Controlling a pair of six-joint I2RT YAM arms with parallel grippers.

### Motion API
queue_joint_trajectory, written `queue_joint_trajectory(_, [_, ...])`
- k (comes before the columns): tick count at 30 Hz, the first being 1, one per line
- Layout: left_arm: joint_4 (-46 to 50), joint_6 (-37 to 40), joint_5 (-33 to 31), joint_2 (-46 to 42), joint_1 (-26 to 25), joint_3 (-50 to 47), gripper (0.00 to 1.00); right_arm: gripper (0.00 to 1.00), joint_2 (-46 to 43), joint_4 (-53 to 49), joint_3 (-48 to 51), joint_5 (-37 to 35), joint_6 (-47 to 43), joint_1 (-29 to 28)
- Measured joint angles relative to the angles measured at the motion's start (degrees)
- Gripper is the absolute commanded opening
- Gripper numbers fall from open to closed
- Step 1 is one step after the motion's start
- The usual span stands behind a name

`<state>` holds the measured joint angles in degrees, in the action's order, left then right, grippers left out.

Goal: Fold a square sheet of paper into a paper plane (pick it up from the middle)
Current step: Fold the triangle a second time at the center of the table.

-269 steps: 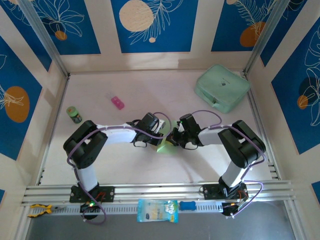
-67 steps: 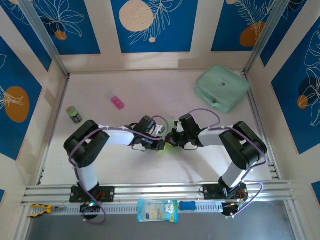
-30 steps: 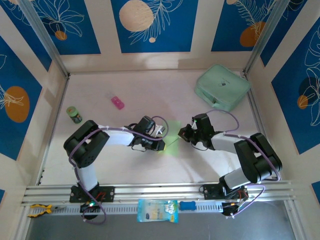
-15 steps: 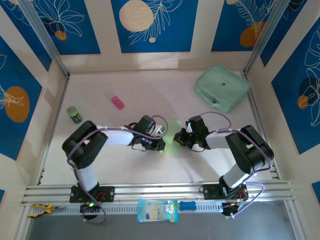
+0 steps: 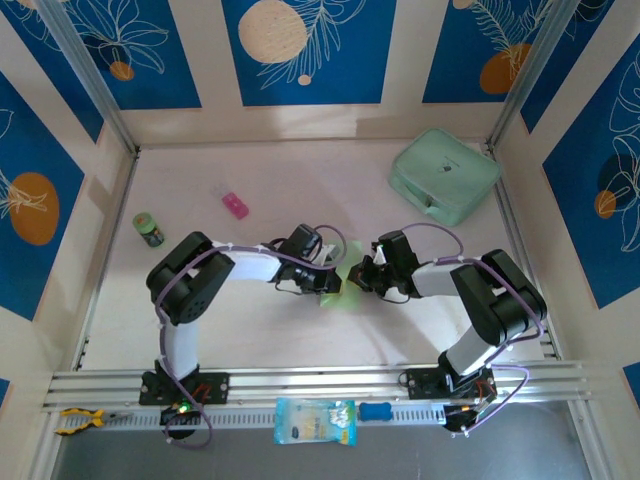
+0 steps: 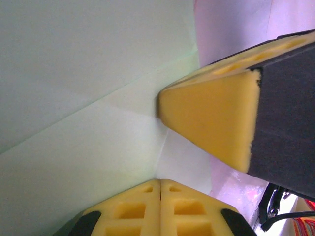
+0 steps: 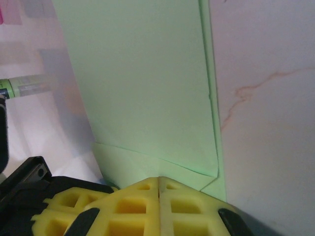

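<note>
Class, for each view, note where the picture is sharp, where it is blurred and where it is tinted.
Top external: evenly lit and sharp, with only faint shadows. Left wrist: the paper is so close that it looks soft and its creases are faint; the table has a pink tint. Right wrist: the fold edges are crisp, and the background at upper left is blurred.

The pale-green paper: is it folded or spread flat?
Folded: in the right wrist view the paper lies in overlapping layers, with creased edges along its right side.

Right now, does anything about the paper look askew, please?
Slightly: in the right wrist view, the folded paper has its top layer stopping short of the one beneath, leaving a thin strip along the right edge.
</note>
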<state>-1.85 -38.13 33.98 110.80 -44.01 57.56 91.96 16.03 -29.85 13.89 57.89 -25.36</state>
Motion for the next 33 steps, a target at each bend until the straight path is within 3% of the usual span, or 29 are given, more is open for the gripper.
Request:
queue_joint_trajectory(15, [3.19, 3.8, -1.25, -3.39, -0.37, -3.15, 0.09, 0.0, 0.2, -0.04, 0.0, 1.03, -0.44, 0.15])
queue_joint_trajectory(33, [7.54, 7.19, -3.67, -7.89, -0.44, -6.86, 0.07, 0.0, 0.26, -0.07, 0.0, 1.27, -0.42, 0.22])
